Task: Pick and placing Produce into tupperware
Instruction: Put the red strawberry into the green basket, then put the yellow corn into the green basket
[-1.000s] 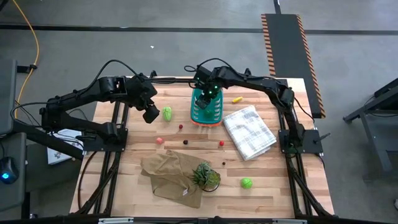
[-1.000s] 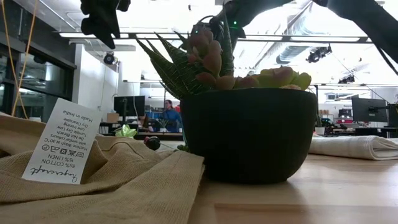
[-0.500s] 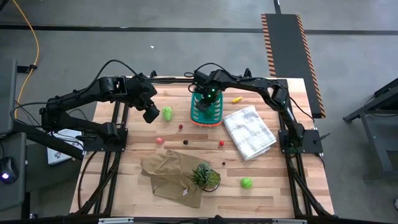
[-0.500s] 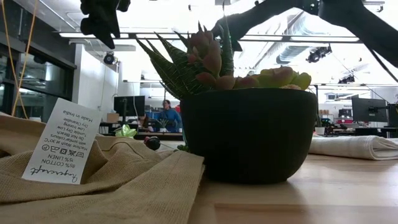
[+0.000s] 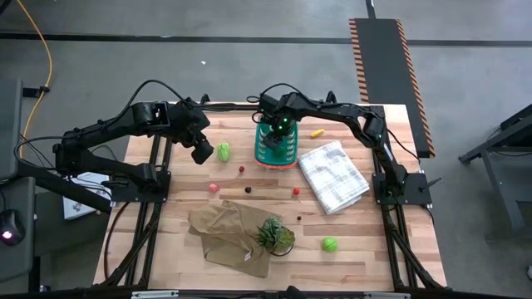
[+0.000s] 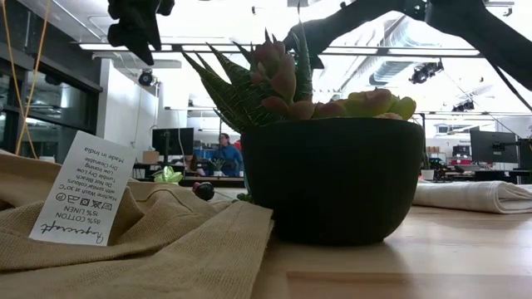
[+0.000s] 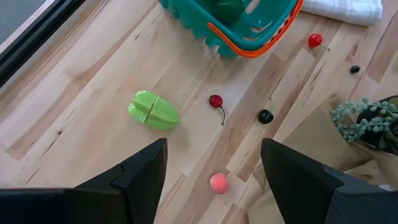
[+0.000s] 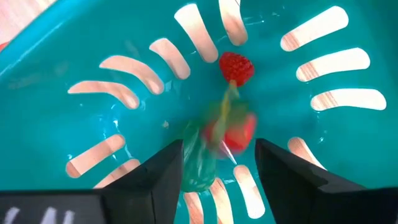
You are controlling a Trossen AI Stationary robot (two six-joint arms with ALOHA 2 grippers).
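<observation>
Over the teal basket point(image 5: 277, 145), which already holds a strawberry point(image 8: 236, 67), the right gripper point(image 8: 217, 163) hangs with parted jaws, while the open left gripper point(image 7: 211, 171) hovers above loose produce: green piece point(image 7: 153, 111), cherries point(image 7: 216, 101).

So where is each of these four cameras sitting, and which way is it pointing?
High view: above the table, looking straight down; both arms show, the teal basket between them.
Low view: at table height, facing the room; potted plant fills it, arms overhead.
Left wrist view: looks down past its own open fingers at a green produce piece.
Right wrist view: looks into the basket past its own fingers at a strawberry.
Shared: high and left wrist both show basket and green piece.
</observation>
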